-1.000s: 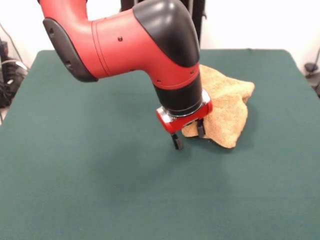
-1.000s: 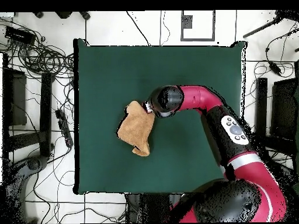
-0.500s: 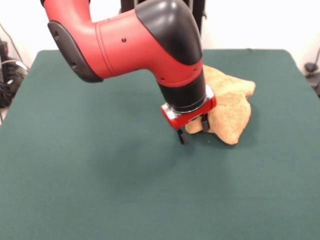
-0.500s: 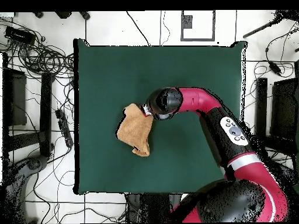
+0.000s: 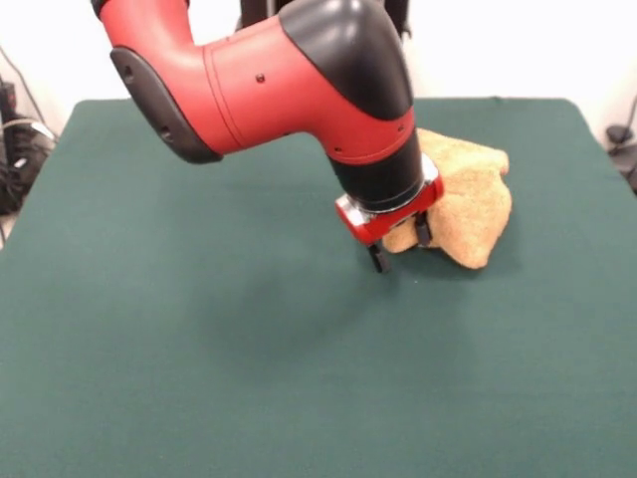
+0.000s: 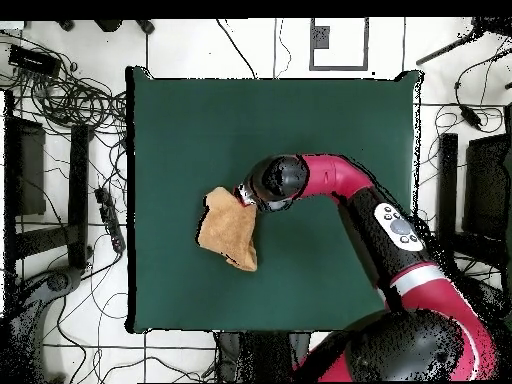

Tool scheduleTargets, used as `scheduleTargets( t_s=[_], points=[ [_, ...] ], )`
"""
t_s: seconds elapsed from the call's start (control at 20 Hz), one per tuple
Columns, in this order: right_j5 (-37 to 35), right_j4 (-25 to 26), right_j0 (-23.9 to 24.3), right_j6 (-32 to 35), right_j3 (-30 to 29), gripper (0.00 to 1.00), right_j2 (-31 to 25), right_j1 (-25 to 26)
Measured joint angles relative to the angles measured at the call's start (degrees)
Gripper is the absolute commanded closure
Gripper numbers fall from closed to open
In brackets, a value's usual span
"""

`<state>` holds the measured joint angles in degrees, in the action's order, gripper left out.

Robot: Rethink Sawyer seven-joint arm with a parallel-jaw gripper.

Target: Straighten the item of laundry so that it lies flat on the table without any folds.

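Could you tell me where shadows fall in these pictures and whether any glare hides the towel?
Front view: a soft, diffuse shadow lies on the table under the arm, darkest beneath the gripper; no glare on the towel. Overhead view: even light, the towel clearly lit, with barely any shadow visible.

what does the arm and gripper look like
The arm is glossy red with rounded black joint caps and a black wrist section. A red collar with a silver ring sits above the gripper, which has two short black fingers. In the overhead view, a grey panel with buttons sits on the arm.
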<state>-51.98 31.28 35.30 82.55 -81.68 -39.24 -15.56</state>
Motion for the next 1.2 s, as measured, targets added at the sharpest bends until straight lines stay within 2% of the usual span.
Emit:
scheduleTargets(
  t_s=[1.2],
  points=[
    [-0.3, 0.1, 0.2, 0.0, -0.9, 0.00, -2.4, 2.2]
  ],
)
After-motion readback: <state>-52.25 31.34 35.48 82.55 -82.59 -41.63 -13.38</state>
